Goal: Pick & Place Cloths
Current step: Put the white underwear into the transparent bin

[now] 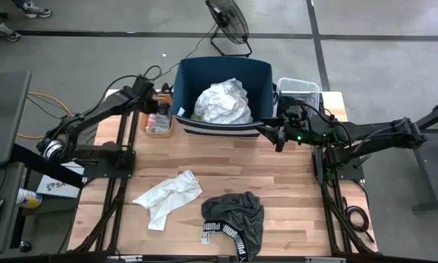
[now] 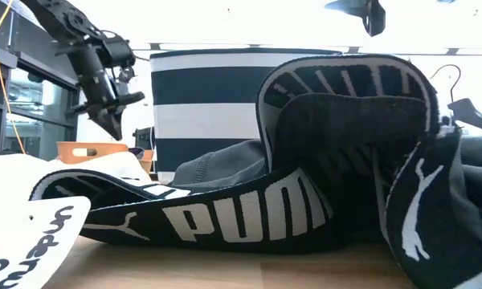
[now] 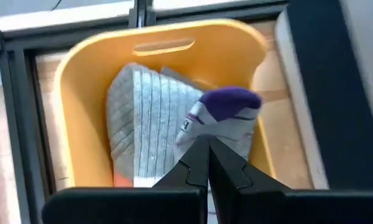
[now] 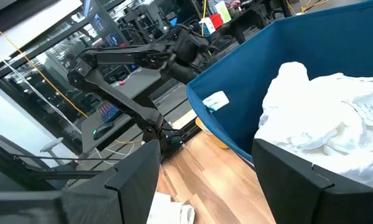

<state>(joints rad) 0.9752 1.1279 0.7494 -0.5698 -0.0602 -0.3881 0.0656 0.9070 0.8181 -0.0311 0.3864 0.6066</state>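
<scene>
Two grippers are at work here, and we take them in turn. The left gripper (image 3: 206, 146) hangs above the small orange tray (image 3: 74, 81) at the back left of the table (image 1: 226, 157), with its two dark fingers (image 3: 193, 165) pressed together and nothing between them. Just past their tips, inside the tray, lies a pair of grey ribbed socks (image 3: 143, 130) (one has a purple toe), not touching the fingers as far as we can tell.

The right gripper (image 1: 279, 139) sits at the near right corner of the big navy bin (image 1: 186, 73), its fingers (image 4: 130, 180) standing apart and empty. Beyond the tips, inside the bin, we see a crumpled heap of thin white cloths (image 4: 323, 124); in the high view the same white heap (image 1: 223, 102) fills the middle of the bin, beside the gripper and apart from it.

Well away from both pairs of fingers, on the front of the table, lie two more garments: a white shirt (image 1: 168, 196) spread flat, and next to it the dark grey shorts (image 1: 237, 215) bunched up, with their lettered waistband (image 2: 225, 213) close to the low camera.

A clear plastic box (image 1: 299, 89) stands just behind the right gripper, beside the bin.
</scene>
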